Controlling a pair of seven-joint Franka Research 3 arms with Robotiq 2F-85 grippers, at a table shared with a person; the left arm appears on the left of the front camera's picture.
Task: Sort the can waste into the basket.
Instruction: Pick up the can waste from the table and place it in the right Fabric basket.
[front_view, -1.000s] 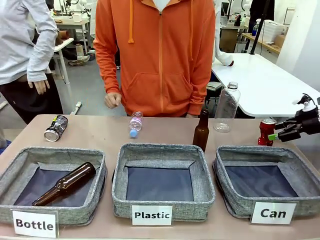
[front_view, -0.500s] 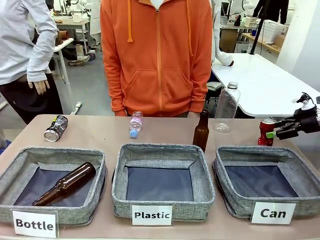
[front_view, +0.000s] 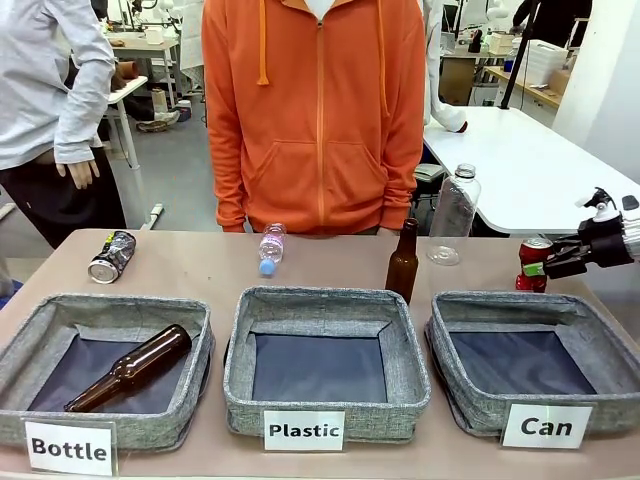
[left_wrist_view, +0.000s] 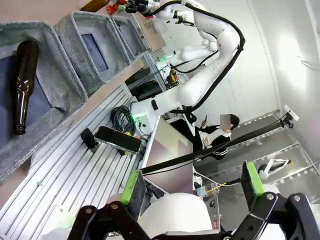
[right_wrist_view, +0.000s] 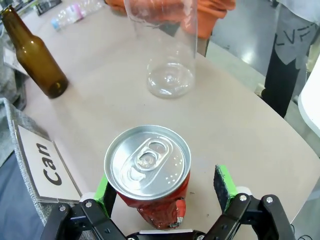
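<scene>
right gripper (front_view: 536, 268) reached red can (right_wrist_view: 148, 165); wrist view shows jaws straddling it.

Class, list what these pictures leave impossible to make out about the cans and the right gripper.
Right wrist view: red can, base hidden behind the right gripper; one pad's contact hidden by the can.
Front view: black can, white markings too small to read.
Right wrist view: clear plastic bottle, top cut off by the upper edge.

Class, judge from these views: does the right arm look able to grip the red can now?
Probably yes. On the right arm the jaws stand open with the upright red can between them; nothing blocks either side, and the clear bottle stands farther off.
</scene>
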